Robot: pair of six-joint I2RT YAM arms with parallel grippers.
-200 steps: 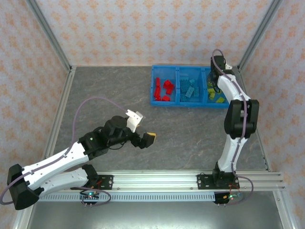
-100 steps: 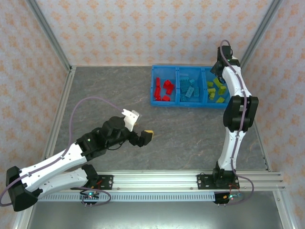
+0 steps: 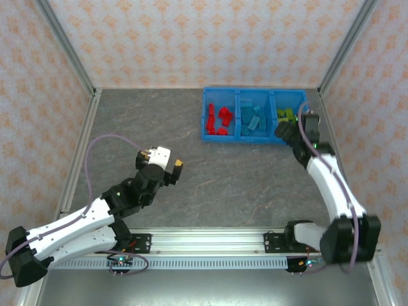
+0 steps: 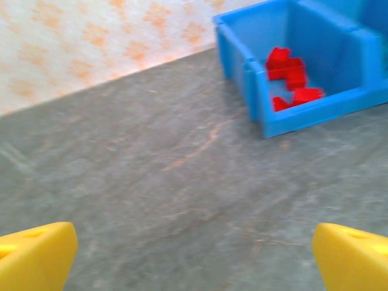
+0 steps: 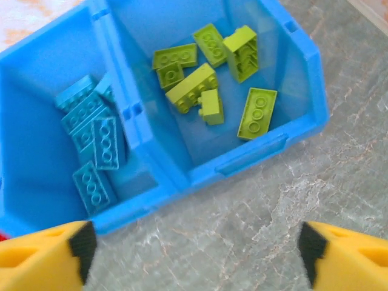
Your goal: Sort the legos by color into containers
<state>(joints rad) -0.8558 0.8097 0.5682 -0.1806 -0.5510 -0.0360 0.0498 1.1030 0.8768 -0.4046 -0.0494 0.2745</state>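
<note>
Left gripper [image 3: 171, 160] hangs wide open with nothing in it, well apart from the bin [image 3: 242, 138]. Red legos [image 3: 218, 119] lie in the left compartment, blue legos [image 3: 250, 119] in the middle, green legos [image 3: 285, 116] in the right; every brick I find is binned. Right gripper [image 5: 194, 254] gapes empty just before the green compartment. My judgement: back it off high, without clipping the bin. Table [image 3: 242, 185] is grey, marbled and flat; patterned walls [image 3: 191, 38] close three sides.

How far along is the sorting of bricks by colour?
Done: red studded plastic bricks lie in the long blue bin, left compartment, light blue bricks in the middle, yellow-green bricks right. In hand: nothing; left gripper and right gripper are open. Left: seemingly nothing loose on the grey table.
</note>
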